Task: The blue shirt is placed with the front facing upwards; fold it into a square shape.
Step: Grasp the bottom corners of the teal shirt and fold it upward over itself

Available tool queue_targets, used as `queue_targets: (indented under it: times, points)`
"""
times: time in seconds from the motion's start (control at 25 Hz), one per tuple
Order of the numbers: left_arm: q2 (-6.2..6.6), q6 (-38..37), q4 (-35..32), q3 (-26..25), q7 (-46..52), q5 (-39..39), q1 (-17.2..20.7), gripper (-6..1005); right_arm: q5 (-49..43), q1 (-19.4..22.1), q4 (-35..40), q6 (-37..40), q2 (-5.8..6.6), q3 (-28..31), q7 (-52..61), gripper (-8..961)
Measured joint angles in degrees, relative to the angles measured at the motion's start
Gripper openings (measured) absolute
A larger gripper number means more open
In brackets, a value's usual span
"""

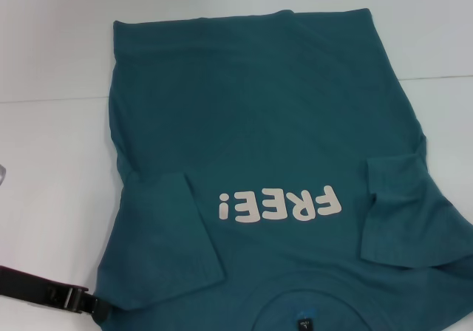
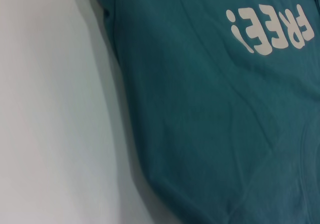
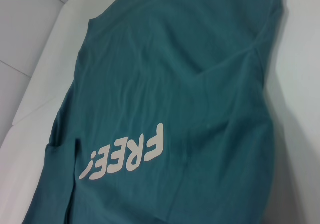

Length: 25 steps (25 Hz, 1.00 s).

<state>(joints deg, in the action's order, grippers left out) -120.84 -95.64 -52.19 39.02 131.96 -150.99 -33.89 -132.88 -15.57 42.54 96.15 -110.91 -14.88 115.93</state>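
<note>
The blue shirt (image 1: 266,146) lies front up on the white surface (image 1: 52,146), collar at the near edge and hem toward the far edge. The "FREE!" lettering (image 1: 281,204) sits on the chest, toward the near edge. Both sleeves are already turned in over the body: the left sleeve (image 1: 170,235) lies flat toward the near left corner, while the right sleeve (image 1: 410,213) sits puckered, with a raised fold line. The small neck label (image 1: 304,323) shows at the collar.

Left claw: a dark part of the left arm (image 1: 44,292) shows at the near left corner, just beside the shirt's shoulder. The claw is clenched. Right claw: not in view in any picture, so its state cannot be given.

Judgement: the sleeve folds appear done and the lengthwise folds remain.

Risks from here:
- The right sleeve's loose pucker may spring open or bunch when the body is lifted, spoiling the square outline.
- The shirt lies slightly skewed to the surface edges, so a fold taken parallel to the edge would land crooked.
- The collar lies at the very near edge, and a pull toward the robot could drag cloth off the surface.
- Pinching only the top layer would separate front from back.
</note>
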Motion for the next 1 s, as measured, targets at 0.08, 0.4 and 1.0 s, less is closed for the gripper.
queue_targets:
  times: [0.08,0.4,1.0]
  points:
    - [0.07,0.07,-0.02,-0.03,0.0,-0.01,0.06,-1,-0.02,-0.06,0.0,0.0,0.0,-0.21,-0.1,41]
    - [0.43,-0.4,-0.07,-0.65,-0.01,-0.51,0.86,-2,-1.17,0.41,-0.09,0.09,0.08,-0.56,-0.74,41]
    - [0.96,-4.66,-1.82,-2.88,-0.81,-0.62,2.36,-1,-1.77,3.86,0.03,3.16,0.19,-0.17,-1.8,40]
